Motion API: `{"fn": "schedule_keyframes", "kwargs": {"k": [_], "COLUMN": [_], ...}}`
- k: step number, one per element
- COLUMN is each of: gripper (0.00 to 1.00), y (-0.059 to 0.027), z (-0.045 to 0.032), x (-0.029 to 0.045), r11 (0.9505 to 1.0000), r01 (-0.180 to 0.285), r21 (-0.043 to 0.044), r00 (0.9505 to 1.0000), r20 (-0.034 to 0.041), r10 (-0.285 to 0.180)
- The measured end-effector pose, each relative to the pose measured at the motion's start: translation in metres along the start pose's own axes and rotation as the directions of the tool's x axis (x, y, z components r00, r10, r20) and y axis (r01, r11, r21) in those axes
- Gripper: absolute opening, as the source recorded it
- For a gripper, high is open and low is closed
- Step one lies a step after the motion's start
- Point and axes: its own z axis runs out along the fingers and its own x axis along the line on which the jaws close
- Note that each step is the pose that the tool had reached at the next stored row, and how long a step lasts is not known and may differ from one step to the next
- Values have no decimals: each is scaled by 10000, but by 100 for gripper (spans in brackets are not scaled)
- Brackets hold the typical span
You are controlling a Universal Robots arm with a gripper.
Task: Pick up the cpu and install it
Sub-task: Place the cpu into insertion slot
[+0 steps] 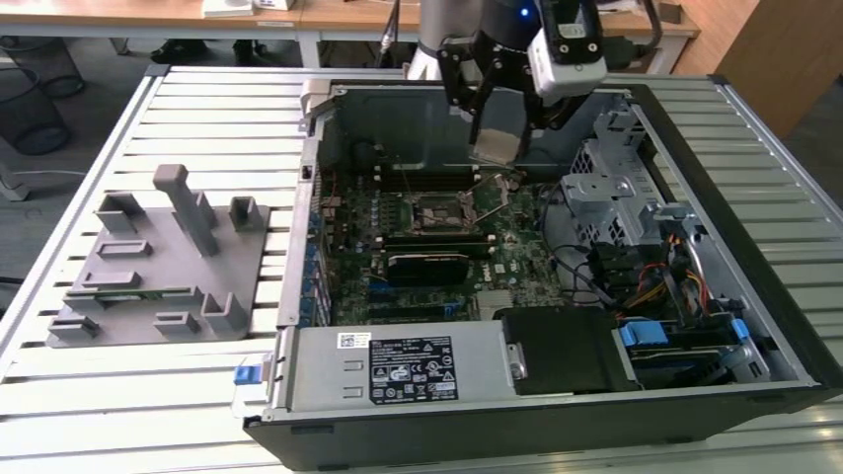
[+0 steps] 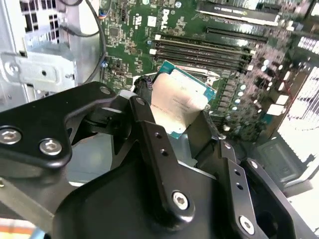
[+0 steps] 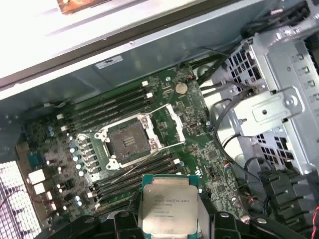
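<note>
The cpu point(image 1: 498, 144) is a small square chip with a silvery top, held in the air by my gripper point(image 1: 500, 148) above the far part of the open computer case. In both wrist views the black fingers point(image 2: 146, 124) are shut on the cpu's point(image 2: 180, 102) edges, with its metal top point(image 3: 169, 203) facing the first wrist view. The motherboard socket point(image 3: 128, 141) lies open below, its metal frame raised, and nothing sits in it. In the exterior view the socket point(image 1: 432, 209) is lower than the chip and a little toward that view's left.
A metal drive cage point(image 1: 619, 188) with cables point(image 1: 658, 281) stands on the exterior view's right of the socket. Memory slots point(image 3: 124, 99) flank the socket. The power supply point(image 1: 395, 370) fills the case's near end. A grey tray point(image 1: 152, 262) sits on the slatted table outside the case.
</note>
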Motion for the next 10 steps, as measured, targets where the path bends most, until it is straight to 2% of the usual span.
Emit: {"fn": "schedule_keyframes", "kwargs": {"k": [5, 7, 10], "gripper": [53, 53, 53], "y": [-1, -1, -1], "z": [17, 24, 33], "x": [0, 0, 0], "r11": [9958, 9919, 9833], "r01": [-913, -1270, -1818], "r21": [6, 7, 8], "r00": [9958, 9919, 9833], "r20": [38, 52, 75], "r10": [913, 1270, 1818]}}
